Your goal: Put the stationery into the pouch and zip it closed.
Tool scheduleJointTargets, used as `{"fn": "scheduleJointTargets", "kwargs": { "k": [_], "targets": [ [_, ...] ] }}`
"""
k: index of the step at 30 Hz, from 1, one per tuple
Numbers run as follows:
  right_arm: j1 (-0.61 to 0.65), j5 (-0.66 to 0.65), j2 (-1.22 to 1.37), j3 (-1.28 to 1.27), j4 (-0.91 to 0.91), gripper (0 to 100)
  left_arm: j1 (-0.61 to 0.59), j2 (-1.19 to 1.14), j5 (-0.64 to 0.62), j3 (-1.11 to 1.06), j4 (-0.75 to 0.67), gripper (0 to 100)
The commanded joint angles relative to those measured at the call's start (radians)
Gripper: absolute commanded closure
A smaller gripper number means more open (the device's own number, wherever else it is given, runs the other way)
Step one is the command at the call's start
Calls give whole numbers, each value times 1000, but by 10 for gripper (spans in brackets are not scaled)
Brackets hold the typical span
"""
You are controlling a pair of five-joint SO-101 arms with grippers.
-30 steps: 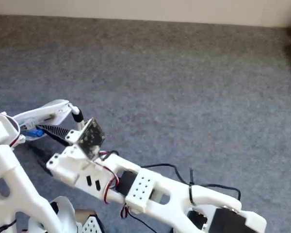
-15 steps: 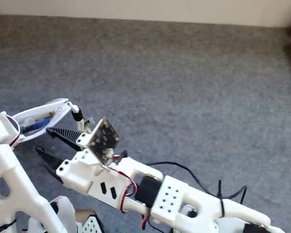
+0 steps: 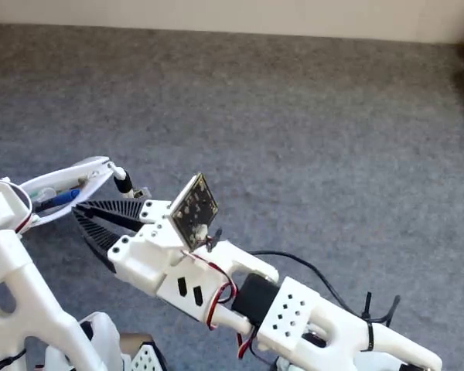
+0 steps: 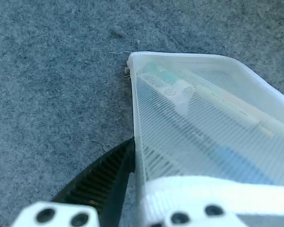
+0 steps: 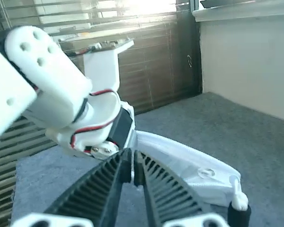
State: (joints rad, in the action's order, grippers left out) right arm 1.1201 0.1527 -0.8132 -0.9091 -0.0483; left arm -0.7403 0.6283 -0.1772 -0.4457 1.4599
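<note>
1. My right gripper (image 5: 132,158): black ribbed fingers pressed together, nothing visible between them. In the high view it (image 3: 77,212) points left, its tips just near of the pouch's lower edge.
2. My left gripper (image 4: 135,161): pinching the pouch (image 4: 203,123) at its left end, black finger on one face and another on the other, holding it just above the carpet.
3. Pouch (image 3: 62,185): translucent white. Its long axis runs left to right, and the right end lies slightly farther off. I cannot tell whether the zip is shut along its length.
4. Zip pull (image 3: 124,184): a black-and-white knob at the pouch's right end. It lies far and right of my right fingertips, beside the upper finger and apart from it. In the right wrist view it (image 5: 236,205) is clear of the tips. My right arm is the nearer one for it; my judgement is that those fingers must part and shift right before they can take it.
5. Stationery: already inside the pouch, with a blue pen (image 3: 58,201) and a white pen-like barrel (image 4: 227,106) lying along its length.
6. Writing: a small round mark (image 5: 206,172) on the pouch, too small to read.
7. Grey carpet (image 3: 294,116): beneath everything.
</note>
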Motion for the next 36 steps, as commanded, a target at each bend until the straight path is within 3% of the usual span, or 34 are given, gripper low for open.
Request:
{"fn": "scheduleJointTargets", "kwargs": {
  "k": [1, 7, 12, 14, 19, 24, 36],
  "targets": [
    [-24, 3, -38, 90, -137, 995, -7, -19, -12, -7, -26, 995],
    [-88, 2, -39, 222, -435, 995, -5, -19, -12, -8, -26, 995],
    [-114, -69, -39, 200, -472, 995, -5, -19, -14, -7, -26, 995],
    [-114, -68, -38, 176, -469, 978, -5, -19, -14, -7, -26, 995],
    [-114, -34, -25, 119, -384, 812, -5, -19, -14, -7, -26, 995],
    [-114, -14, 124, 120, -366, 804, -5, -19, -14, -8, -26, 995],
    [-162, -12, 349, 171, -90, 804, -5, -19, -12, -12, -26, 995]
  ]
}}
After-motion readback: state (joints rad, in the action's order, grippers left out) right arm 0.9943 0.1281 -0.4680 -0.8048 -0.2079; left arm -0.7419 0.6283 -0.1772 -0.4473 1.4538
